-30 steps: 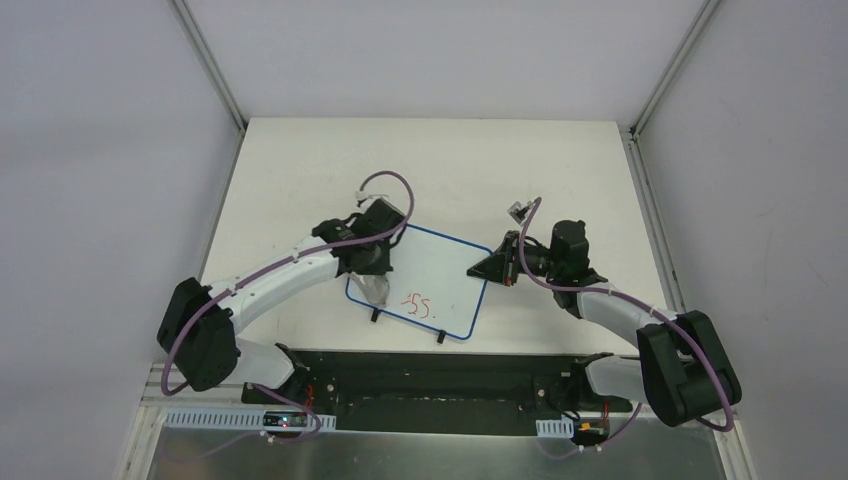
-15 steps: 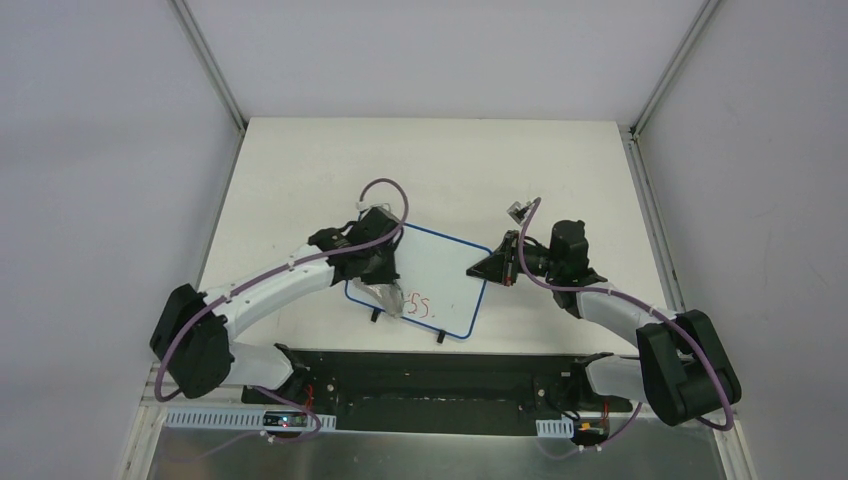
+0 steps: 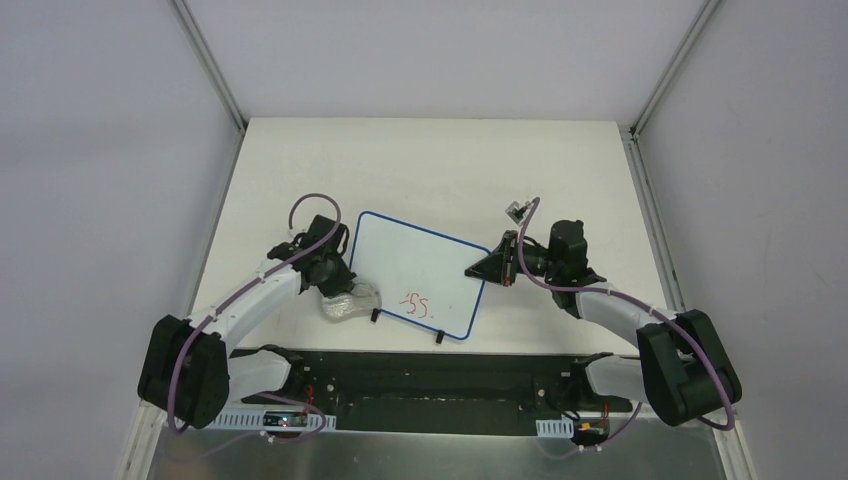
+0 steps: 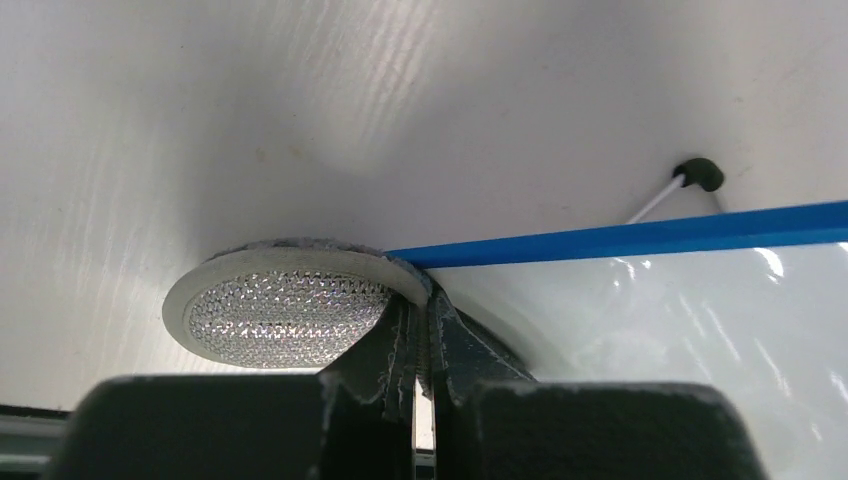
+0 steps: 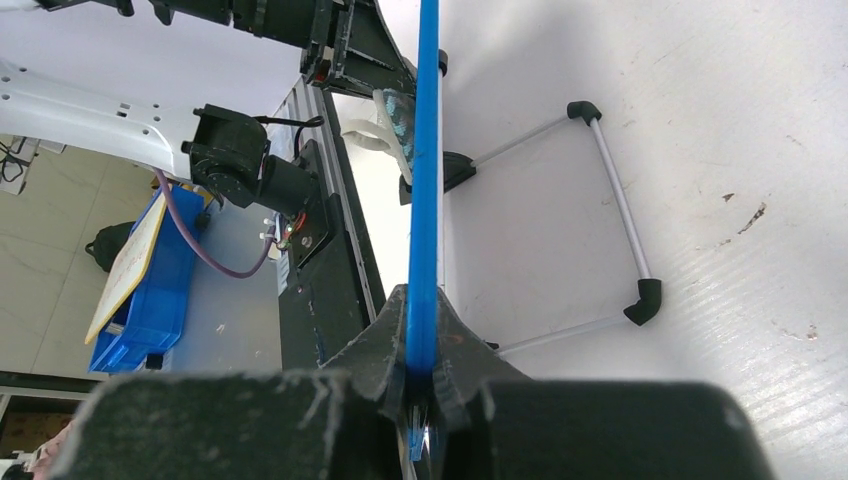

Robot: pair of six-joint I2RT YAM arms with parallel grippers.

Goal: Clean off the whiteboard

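The whiteboard (image 3: 420, 270) has a blue frame and lies tilted on its wire stand at mid table. Red marks (image 3: 418, 306) sit near its front edge. My left gripper (image 3: 335, 283) is shut on a round grey eraser pad (image 3: 348, 302), which lies just off the board's front left corner. In the left wrist view the fingers (image 4: 400, 345) pinch the rim of the mesh-faced pad (image 4: 280, 318), next to the blue frame (image 4: 620, 240). My right gripper (image 3: 500, 264) is shut on the board's right edge. The right wrist view shows the blue edge (image 5: 428, 150) clamped between the jaws.
The board's wire stand with black feet (image 5: 615, 200) rests on the white table (image 3: 450, 170). A small connector (image 3: 517, 210) on the right arm's cable hangs behind the board. The black base rail (image 3: 430, 375) runs along the near edge. Grey walls enclose the table.
My left gripper has moved left off the board with the pad. The red marks look the same. The right arm has not moved.
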